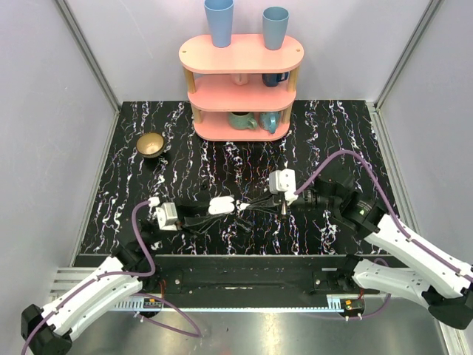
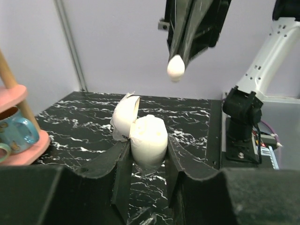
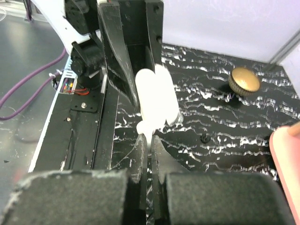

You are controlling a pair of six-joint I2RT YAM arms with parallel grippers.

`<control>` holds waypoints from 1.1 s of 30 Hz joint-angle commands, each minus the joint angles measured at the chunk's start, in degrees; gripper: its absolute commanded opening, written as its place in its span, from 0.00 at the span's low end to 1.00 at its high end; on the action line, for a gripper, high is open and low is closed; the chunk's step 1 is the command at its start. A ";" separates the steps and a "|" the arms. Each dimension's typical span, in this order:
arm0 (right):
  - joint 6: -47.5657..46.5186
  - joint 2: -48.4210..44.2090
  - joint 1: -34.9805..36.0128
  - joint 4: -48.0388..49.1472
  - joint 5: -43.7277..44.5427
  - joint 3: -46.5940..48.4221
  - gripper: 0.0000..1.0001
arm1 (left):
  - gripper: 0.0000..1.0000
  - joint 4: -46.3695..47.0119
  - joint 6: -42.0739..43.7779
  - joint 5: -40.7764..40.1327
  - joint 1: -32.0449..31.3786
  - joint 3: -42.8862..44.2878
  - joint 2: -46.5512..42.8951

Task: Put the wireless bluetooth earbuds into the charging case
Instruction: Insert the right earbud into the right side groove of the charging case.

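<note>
1. The left end effector [image 2: 147, 146] sits nearest the arm bases. It is closed on the charging case [image 2: 148, 133], one finger on each flank, over the bench [image 1: 332, 148] near mid-width.
2. The case lid [image 2: 124, 112] is swung open toward the far side. The open mouth and the case's long axis point along the line to the opposing arm.
3. The right end effector [image 3: 149, 143] is closed, pinching one earbud [image 2: 175, 68] at its very tips. The bud protrudes from the tips toward the case.
4. Governing relation: the bud lies just off the case mouth, roughly in line with the case's long axis.
   - The left wrist view shows a gap. The right wrist view does not settle whether there is contact.
   - The right arm is the one placed to close that gap. In my judgement it needs a short advance along that axis, with the bud aligned to its socket.
5. A second earbud is not made out, and whether a socket is already filled cannot be told.
6. On the far side stand a gold bowl [image 1: 151, 144] and a pink shelf [image 1: 191, 55] carrying cups [image 1: 219, 22], all well apart from the work.
</note>
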 commanded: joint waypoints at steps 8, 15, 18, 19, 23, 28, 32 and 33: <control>-4.48 3.05 0.43 -2.41 -7.87 6.86 0.00 | 0.00 7.16 -1.52 7.02 -0.10 3.09 3.40; -4.65 4.90 0.61 -2.32 -8.75 7.30 0.00 | 0.00 7.34 -1.78 6.76 -0.10 3.18 3.40; -4.74 5.51 0.78 -1.97 -8.84 7.38 0.00 | 0.00 7.78 -2.04 6.67 -0.10 3.00 3.58; -4.65 5.69 0.78 -1.97 -8.84 7.47 0.00 | 0.00 7.87 -2.22 6.67 -0.10 3.00 3.58; -4.39 6.48 1.04 -1.09 -8.75 7.38 0.00 | 0.00 8.13 -2.39 6.49 -0.10 3.00 3.67; -4.30 7.80 1.48 -0.48 -7.96 7.47 0.00 | 0.00 8.31 -2.48 6.49 -0.10 2.92 3.75; -4.56 8.94 1.84 -0.30 -7.09 7.56 0.00 | 0.00 8.22 -2.48 6.49 -0.10 3.00 3.84; -4.91 9.03 1.84 -0.30 -6.73 7.56 0.00 | 0.00 8.30 -2.48 6.58 -0.10 3.00 3.84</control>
